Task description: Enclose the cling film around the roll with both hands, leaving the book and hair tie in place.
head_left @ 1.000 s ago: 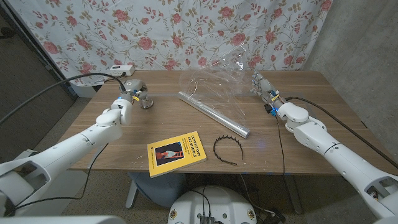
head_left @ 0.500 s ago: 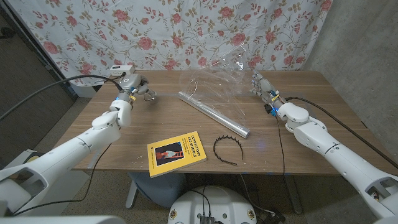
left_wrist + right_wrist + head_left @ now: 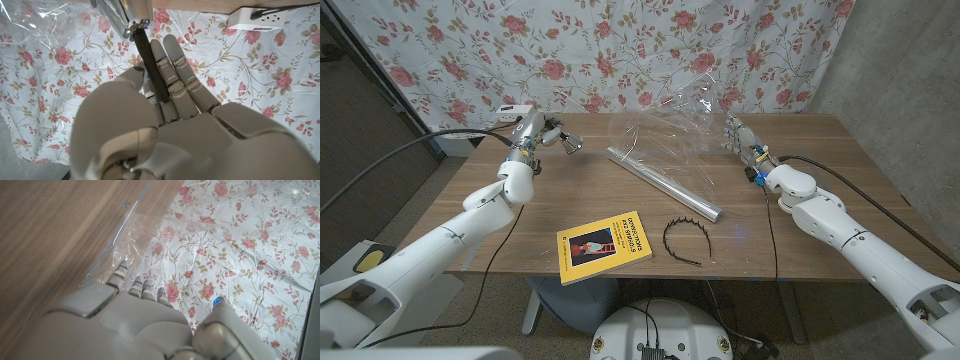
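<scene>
Left hand (image 3: 542,132) is raised over the far left part of the wooden table (image 3: 520,230), with its fingers (image 3: 172,65) straight and close together in the left wrist view and a thin dark rod held between them and the thumb. Right hand (image 3: 740,136) stands at the far right side of the table, touching the edge of the cling film (image 3: 670,125); it is open and does not pinch the raised sheet, and the right wrist view shows only the fingertips (image 3: 142,286) just beside the film's crinkled edge (image 3: 130,240).

One roll (image 3: 662,182) lies on the table, running slantwise from the far middle toward the near right, with the clear film rising from its far end and standing up in loose folds against the flowered curtain (image 3: 570,50). One yellow book (image 3: 605,246) lies flat near the front edge; its cover carries a small picture and dark lettering too small to read. One black hair tie (image 3: 685,238), a toothed open curve, lies just beside the book on its right and near the roll's closer end, touching neither. One white power strip (image 3: 513,110) sits at the table's far left edge.
</scene>
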### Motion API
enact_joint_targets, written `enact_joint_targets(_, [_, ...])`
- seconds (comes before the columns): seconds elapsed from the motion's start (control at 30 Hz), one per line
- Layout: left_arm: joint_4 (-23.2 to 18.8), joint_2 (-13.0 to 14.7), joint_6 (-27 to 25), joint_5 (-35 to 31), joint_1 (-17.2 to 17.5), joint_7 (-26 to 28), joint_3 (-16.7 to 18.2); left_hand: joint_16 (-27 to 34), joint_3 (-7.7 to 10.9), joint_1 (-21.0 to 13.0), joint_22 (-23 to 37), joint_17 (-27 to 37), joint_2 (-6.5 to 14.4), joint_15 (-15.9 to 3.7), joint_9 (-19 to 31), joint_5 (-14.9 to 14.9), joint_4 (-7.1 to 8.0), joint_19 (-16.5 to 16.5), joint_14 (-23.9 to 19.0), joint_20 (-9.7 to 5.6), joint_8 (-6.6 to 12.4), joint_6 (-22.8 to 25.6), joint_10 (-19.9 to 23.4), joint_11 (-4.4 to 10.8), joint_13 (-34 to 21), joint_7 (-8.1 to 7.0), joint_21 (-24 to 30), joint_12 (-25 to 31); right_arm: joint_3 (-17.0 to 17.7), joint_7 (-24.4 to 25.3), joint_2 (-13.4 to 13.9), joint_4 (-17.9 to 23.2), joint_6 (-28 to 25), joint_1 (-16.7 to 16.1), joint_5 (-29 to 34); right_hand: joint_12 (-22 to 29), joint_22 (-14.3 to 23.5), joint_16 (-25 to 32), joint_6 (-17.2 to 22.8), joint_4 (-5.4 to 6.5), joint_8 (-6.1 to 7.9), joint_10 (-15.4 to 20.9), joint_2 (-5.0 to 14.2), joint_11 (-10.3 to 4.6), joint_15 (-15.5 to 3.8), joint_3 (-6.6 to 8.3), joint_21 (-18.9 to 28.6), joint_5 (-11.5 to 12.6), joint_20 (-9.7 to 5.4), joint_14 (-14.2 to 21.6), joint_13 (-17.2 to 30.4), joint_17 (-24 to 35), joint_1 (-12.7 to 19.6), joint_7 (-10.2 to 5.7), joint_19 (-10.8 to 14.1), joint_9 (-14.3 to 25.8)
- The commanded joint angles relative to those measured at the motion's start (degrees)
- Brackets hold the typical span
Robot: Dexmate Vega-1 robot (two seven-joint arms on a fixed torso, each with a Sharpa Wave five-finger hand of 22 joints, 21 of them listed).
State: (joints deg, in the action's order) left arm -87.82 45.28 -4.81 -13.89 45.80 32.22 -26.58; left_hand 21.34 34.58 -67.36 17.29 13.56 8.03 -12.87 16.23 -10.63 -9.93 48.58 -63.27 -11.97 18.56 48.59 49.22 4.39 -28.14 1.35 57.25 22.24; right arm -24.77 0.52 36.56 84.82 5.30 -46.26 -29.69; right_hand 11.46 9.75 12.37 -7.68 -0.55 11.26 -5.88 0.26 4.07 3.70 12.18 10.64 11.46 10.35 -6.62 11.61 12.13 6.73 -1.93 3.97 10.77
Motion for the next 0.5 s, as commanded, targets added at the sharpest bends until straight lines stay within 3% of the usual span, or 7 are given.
enact_joint_targets(0.03, [-0.9, -2.0, 4.0, 3.3, 1.6, 1.6, 2.2, -0.1, -0.09, -1.0, -0.1, 0.0, -0.2, -0.33, 0.1, -0.3, -0.06, 0.4, -0.2, 0.00, -0.19, 0.6, 0.3, -0.58, 0.1, 0.08, 0.6, -0.2, 0.2, 0.3, -0.1, 0.1, 0.2, -0.2, 0.0, 0.4, 0.1, -0.2, 0.4, -0.08, 0.31, 0.1, 0.66, -0.03, 0.18, 0.13, 0.4, -0.2, -0.06, -0.3, 0.1, 0.1, 0.0, 0.02, 0.5, 0.1])
enact_joint_targets(0.5, [1.3, -6.3, 15.6, 19.4, 3.8, -4.3, 7.8, -0.6, -0.26, -0.8, -0.9, -0.3, -0.5, 0.04, -0.1, -0.6, 0.43, 0.0, 0.3, 0.13, -0.45, 0.6, 0.1, -0.19, 0.6, 0.07, 0.7, -0.9, 0.3, 0.3, 0.0, -0.1, 0.1, -0.1, 0.0, 0.4, 0.1, -0.2, 0.4, 0.00, 0.27, 0.1, 0.69, -0.05, 0.21, 0.04, 0.4, -0.2, 0.06, -0.3, 0.1, 0.2, -0.3, 0.03, 0.5, 0.1])
